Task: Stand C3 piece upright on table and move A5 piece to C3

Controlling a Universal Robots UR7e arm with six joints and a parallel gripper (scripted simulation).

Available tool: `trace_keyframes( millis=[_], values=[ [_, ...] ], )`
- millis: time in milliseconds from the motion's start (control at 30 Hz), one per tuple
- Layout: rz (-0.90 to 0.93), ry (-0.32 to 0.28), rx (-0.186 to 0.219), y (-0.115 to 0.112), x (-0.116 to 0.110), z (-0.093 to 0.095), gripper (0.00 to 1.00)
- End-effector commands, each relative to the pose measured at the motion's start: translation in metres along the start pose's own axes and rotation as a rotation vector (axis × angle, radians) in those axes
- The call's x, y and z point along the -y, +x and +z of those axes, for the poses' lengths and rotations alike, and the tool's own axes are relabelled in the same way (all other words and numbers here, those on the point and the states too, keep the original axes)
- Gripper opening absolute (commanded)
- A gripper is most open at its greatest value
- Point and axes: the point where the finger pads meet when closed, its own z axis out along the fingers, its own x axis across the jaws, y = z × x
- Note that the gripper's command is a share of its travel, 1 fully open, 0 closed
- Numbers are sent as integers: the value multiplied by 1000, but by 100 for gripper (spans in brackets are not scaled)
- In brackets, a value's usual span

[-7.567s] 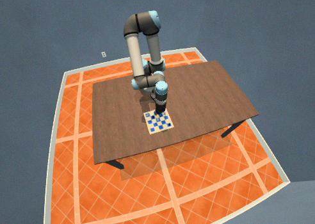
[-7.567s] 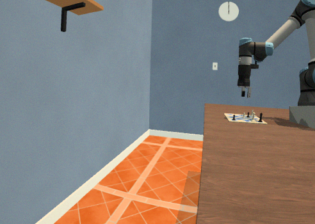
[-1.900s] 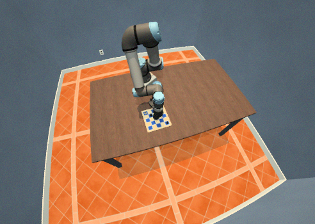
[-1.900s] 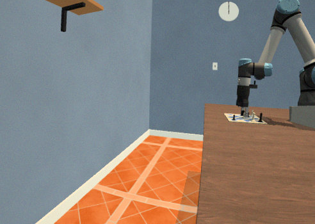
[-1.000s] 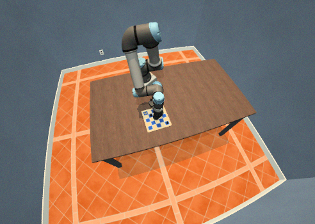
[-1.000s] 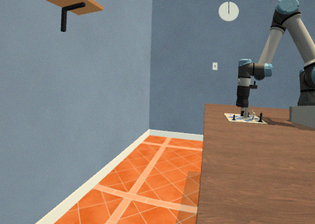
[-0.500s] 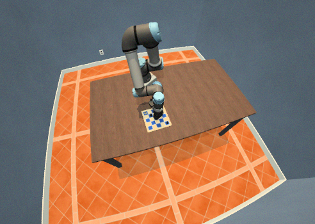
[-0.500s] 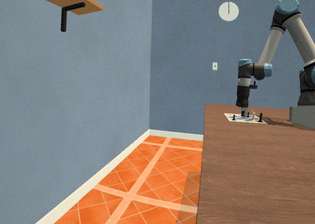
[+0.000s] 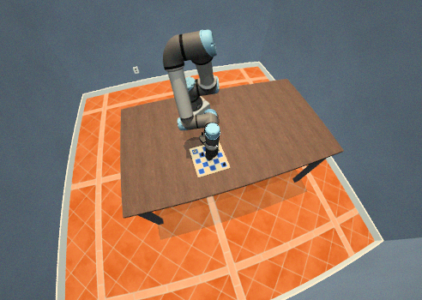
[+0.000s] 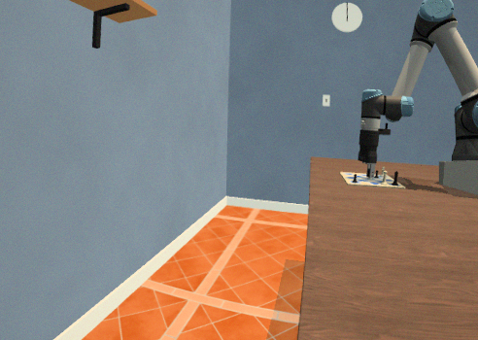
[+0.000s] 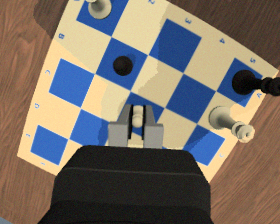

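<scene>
My gripper (image 11: 137, 115) (image 9: 209, 159) (image 10: 370, 176) is shut on a small white piece (image 11: 137, 118) standing at C3, low over the board (image 11: 158, 97) (image 9: 192, 159). The piece looks upright from above; its base is partly hidden between the fingers. A tall black piece (image 11: 243, 82) (image 10: 395, 179) stands upright on A5. A tall white piece (image 11: 222, 119) (image 10: 385, 178) stands on B5, beside it. A black pawn (image 11: 123, 65) (image 9: 202, 153) (image 10: 376, 174) is on B2. A white piece (image 11: 100, 8) stands on A1.
Another black piece (image 9: 224, 164) (image 10: 355, 178) stands at the E5 corner. The two tall pieces on A5 and B5 are close neighbours. The brown table (image 9: 154, 154) (image 10: 389, 253) surrounds the board, and the arm's base stands behind it. The gripper body hides part of the board in the wrist view.
</scene>
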Motion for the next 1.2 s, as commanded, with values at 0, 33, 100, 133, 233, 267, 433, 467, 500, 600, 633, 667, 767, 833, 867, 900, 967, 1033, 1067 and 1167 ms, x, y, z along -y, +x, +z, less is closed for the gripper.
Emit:
trace_keyframes(
  millis=[0, 33, 100, 133, 233, 267, 433, 467, 500, 600, 633, 667, 767, 833, 867, 900, 967, 1033, 1067, 1167],
  values=[
    [0, -1, 0, 0, 0, 0, 0],
    [0, -1, 0, 0, 0, 0, 0],
    [0, -1, 0, 0, 0, 0, 0],
    [0, -1, 0, 0, 0, 0, 0],
    [0, -1, 0, 0, 0, 0, 0],
    [0, -1, 0, 0, 0, 0, 0],
    [0, -1, 0, 0, 0, 0, 0],
    [0, -1, 0, 0, 0, 0, 0],
    [0, -1, 0, 0, 0, 0, 0],
    [0, -1, 0, 0, 0, -1, 0],
    [0, -1, 0, 0, 0, -1, 0],
    [0, -1, 0, 0, 0, -2, 0],
    [0, -1, 0, 0, 0, -8, 0],
    [0, -1, 0, 0, 0, -13, 0],
    [0, -1, 0, 0, 0, -13, 0],
    [0, -1, 0, 0, 0, -13, 0],
    [0, -1, 0, 0, 0, -21, 0],
    [0, -1, 0, 0, 0, -29, 0],
    [0, -1, 0, 0, 0, -34, 0],
    [0, -1, 0, 0, 0, -49, 0]
  ],
)
